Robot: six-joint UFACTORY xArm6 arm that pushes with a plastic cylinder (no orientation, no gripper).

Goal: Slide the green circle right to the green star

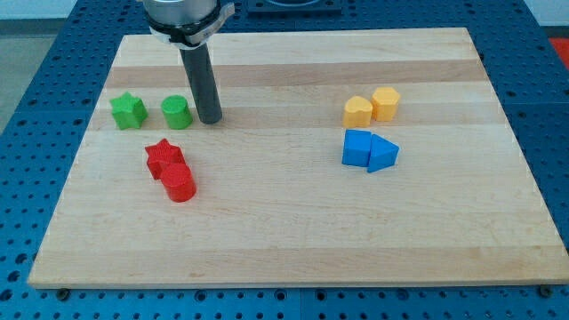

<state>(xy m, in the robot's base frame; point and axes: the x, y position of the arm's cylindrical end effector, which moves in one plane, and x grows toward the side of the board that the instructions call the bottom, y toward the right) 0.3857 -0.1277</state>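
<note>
The green circle (177, 112) stands on the wooden board at the view's upper left. The green star (128, 110) is just to its left, a small gap between them. My tip (211, 120) rests on the board right beside the green circle, on its right side, close to touching it.
A red star (164, 157) and a red circle (179, 182) sit touching below the green blocks. At the view's right are two yellow blocks (358, 110) (386, 102), and below them a blue block (356, 148) and a blue triangle (383, 154). The board (293, 240) lies on a blue pegboard.
</note>
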